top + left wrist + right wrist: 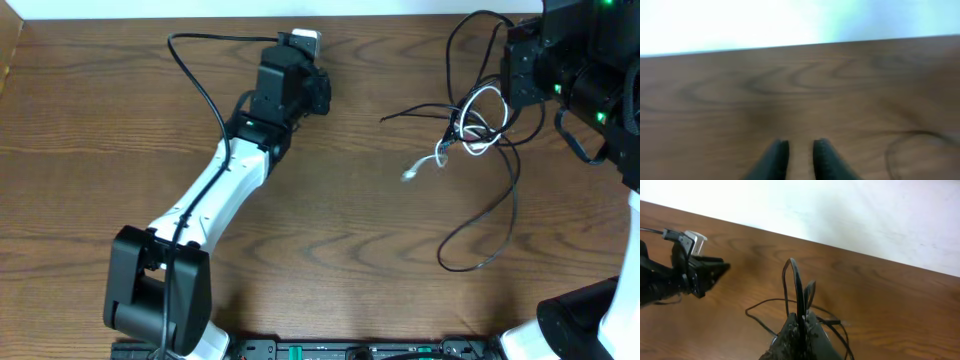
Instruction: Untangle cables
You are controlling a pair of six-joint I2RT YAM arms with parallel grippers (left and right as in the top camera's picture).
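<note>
Overhead, the cables [478,128] lay knotted, well apart from my left arm [230,175]. At the left wrist, my left hand [801,159] was narrow, empty. At the right wrist, my right hand [800,330] gripped black loops of the cables; pulling hard, I judged, could cinch the knot.

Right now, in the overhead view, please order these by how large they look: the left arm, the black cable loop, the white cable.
1. left arm, clearly the largest
2. black cable loop, thin but widely spread
3. white cable, the smallest, partly tangled among black ones
</note>
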